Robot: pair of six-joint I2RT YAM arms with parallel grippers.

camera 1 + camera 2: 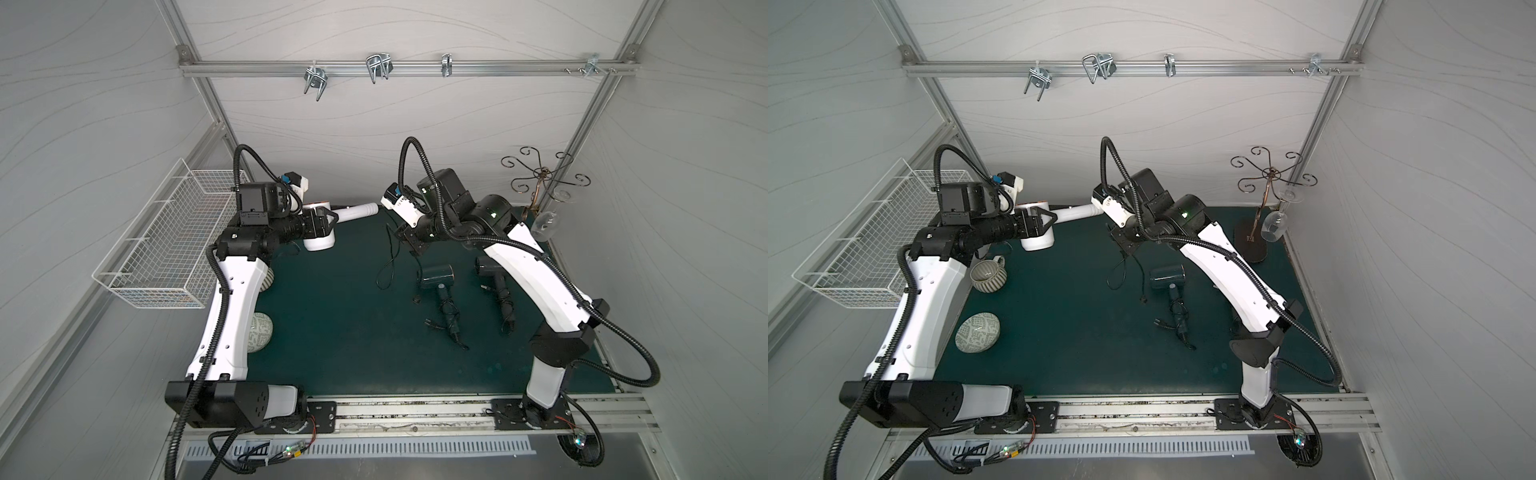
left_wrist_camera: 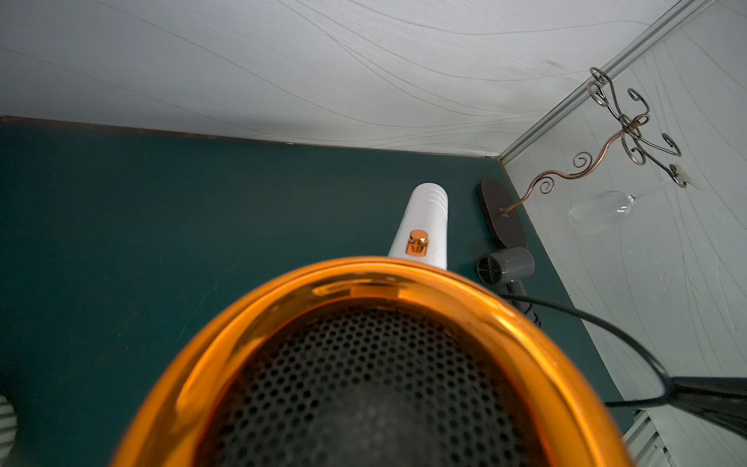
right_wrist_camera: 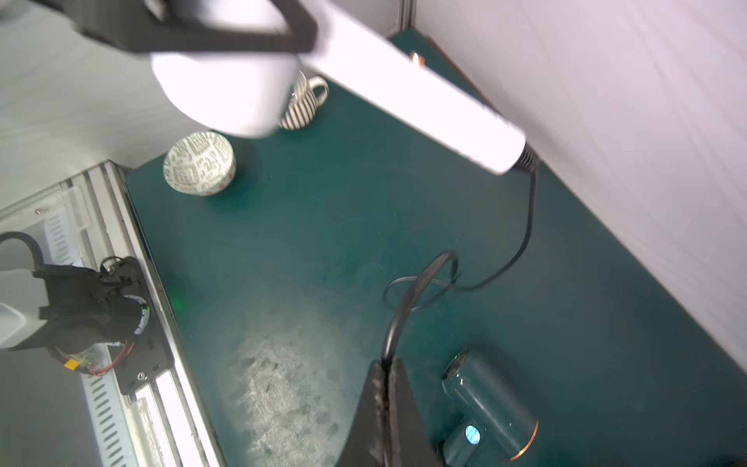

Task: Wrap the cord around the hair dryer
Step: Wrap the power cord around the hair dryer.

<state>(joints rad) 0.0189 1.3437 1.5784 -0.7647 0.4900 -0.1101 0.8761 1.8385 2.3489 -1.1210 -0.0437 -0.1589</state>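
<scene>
Right wrist: right tool (image 3: 386, 364) tight on cord (image 3: 525, 226), left tool (image 1: 328, 220) around hair dryer (image 3: 404, 93), open mat (image 3: 303, 242) below.

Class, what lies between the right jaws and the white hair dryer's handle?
The black cord, slack with one loop; the right wrist view shows it.

Bystanders on the green mat (image 1: 332, 353), placed off the two grippers.
Striped mug (image 1: 988, 276) sits front-left of left gripper (image 1: 332, 216), with patterned bowl (image 1: 978, 332) farther front. Wire basket (image 1: 174, 232) hangs on the wall to its left. Teal dryer (image 1: 1167, 277) lies just front of right gripper (image 1: 413, 245); grey dryer (image 1: 488, 268) lies to its right. Scrolled glass stand (image 1: 1268, 174) is in the corner beyond, with one wine glass (image 1: 1273, 226) hanging bowl-down. Metal hooks (image 1: 376, 66) sit high above both.
</scene>
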